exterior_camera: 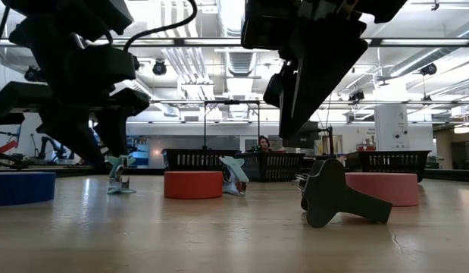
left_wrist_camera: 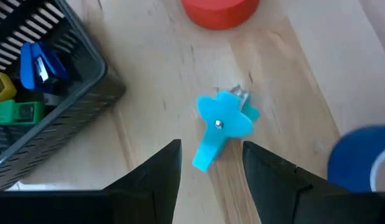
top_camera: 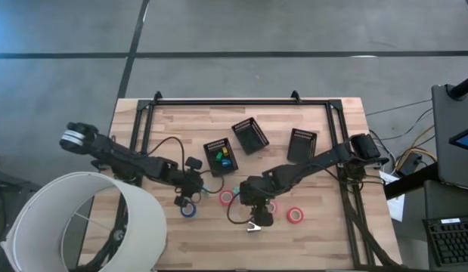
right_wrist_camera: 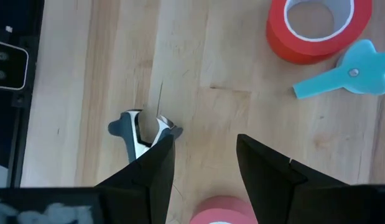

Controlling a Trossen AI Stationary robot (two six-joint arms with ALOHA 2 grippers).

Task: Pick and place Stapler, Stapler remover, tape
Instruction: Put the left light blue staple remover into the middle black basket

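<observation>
The left claw (left_wrist_camera: pixel 211 171) hangs over the wooden counter (top_camera: pixel 324 234) with its two fingers spread apart and nothing between them. Just ahead of its fingertips lies a light blue staple remover (left_wrist_camera: pixel 220 127), flat on the counter, its long axis running from the claw's gap outward, narrow handle end toward the claw and its wider head with metal teeth pointing away. Beside the claw on one side sits a blue tape roll (left_wrist_camera: pixel 360 162), and beyond the remover a red tape roll (left_wrist_camera: pixel 220 11); on the other side stands a black mesh bin (left_wrist_camera: pixel 52 112) holding small blue, yellow and green pieces. Further right, the right claw (right_wrist_camera: pixel 201 168) is also open wide and empty. A dark staple remover (right_wrist_camera: pixel 142 134) with silvery jaws lies touching or just beside one fingertip, its jaw end toward the claw's fingers. Ahead and off to the other side lie the same red tape roll (right_wrist_camera: pixel 320 25) with a white inner core and another light blue staple remover (right_wrist_camera: pixel 347 74), its handle pointing back across the claw's front. A pink tape roll (right_wrist_camera: pixel 220 211) sits below the claw, between the fingers.
</observation>
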